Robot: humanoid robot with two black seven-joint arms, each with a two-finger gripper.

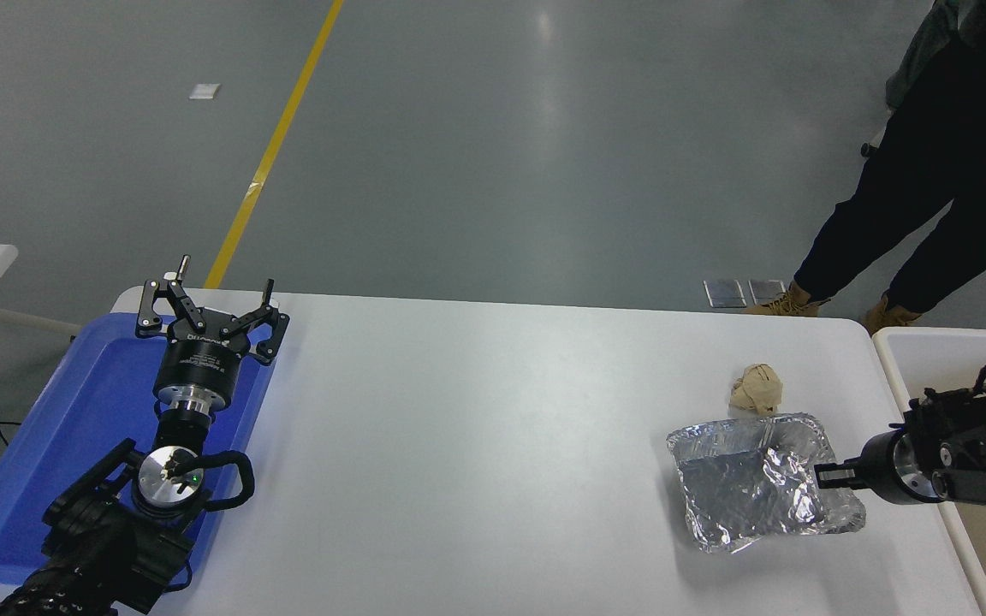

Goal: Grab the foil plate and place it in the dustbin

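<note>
The foil plate (750, 492) is crinkled silver and sits at the table's right side, its right rim tipped up a little. My right gripper (824, 473) comes in from the right edge and is shut on that right rim, low over the table. The dustbin (893, 359) is an off-white bin just past the table's right edge, and the right arm reaches over it. My left gripper (206, 301) is open and empty, parked at the lower left over a blue tray.
A crumpled beige paper ball (756, 387) lies just behind the foil plate. The blue tray (74, 428) lies at the table's left edge. A person in dark trousers and tan boots (904, 222) stands beyond the far right corner.
</note>
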